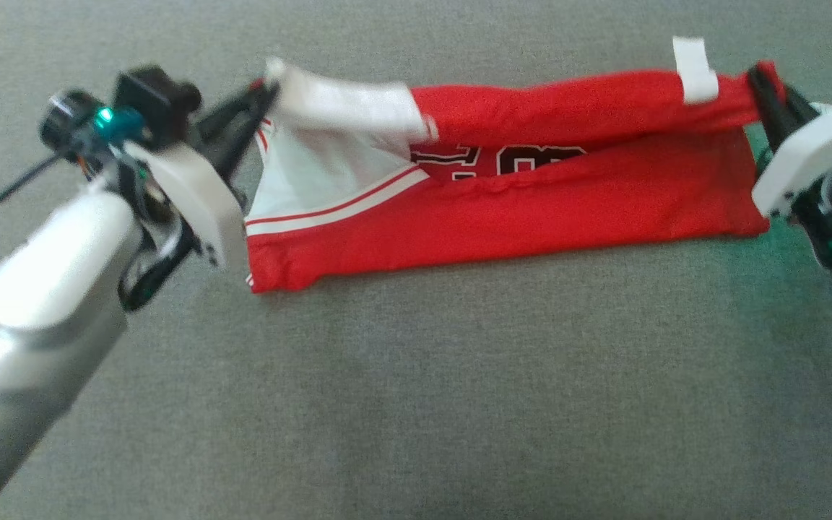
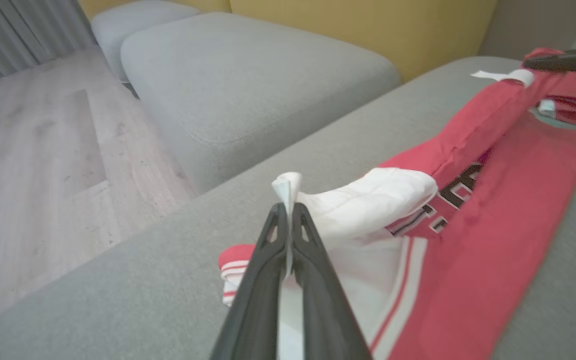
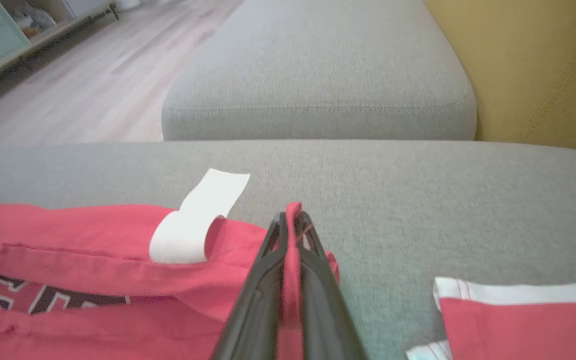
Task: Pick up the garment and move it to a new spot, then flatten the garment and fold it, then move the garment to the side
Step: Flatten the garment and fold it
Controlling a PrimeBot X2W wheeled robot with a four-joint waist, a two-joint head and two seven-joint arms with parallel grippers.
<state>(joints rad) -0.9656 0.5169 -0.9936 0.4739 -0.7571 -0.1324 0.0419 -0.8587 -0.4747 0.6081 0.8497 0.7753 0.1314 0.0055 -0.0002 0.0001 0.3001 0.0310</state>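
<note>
The garment point(image 1: 517, 209) is a red jersey with white side panels, stripes and black lettering, stretched sideways across the grey cushion. My left gripper point(image 1: 261, 94) is shut on its white corner point(image 2: 287, 187) at the left end. My right gripper point(image 1: 759, 76) is shut on a red corner point(image 3: 293, 212) at the right end. The held upper edge hangs raised and folded toward me over the lower layer, which lies on the cushion. A white tag point(image 3: 195, 222) sticks out of the red fold beside my right fingers.
The grey cushion point(image 1: 416, 375) spreads wide in front of the jersey. Beyond it are a second grey seat point(image 3: 318, 75), a yellow backrest point(image 3: 543, 75) and wooden floor point(image 2: 28, 165). A red and white piece of cloth point(image 3: 523, 320) lies at the lower right of the right wrist view.
</note>
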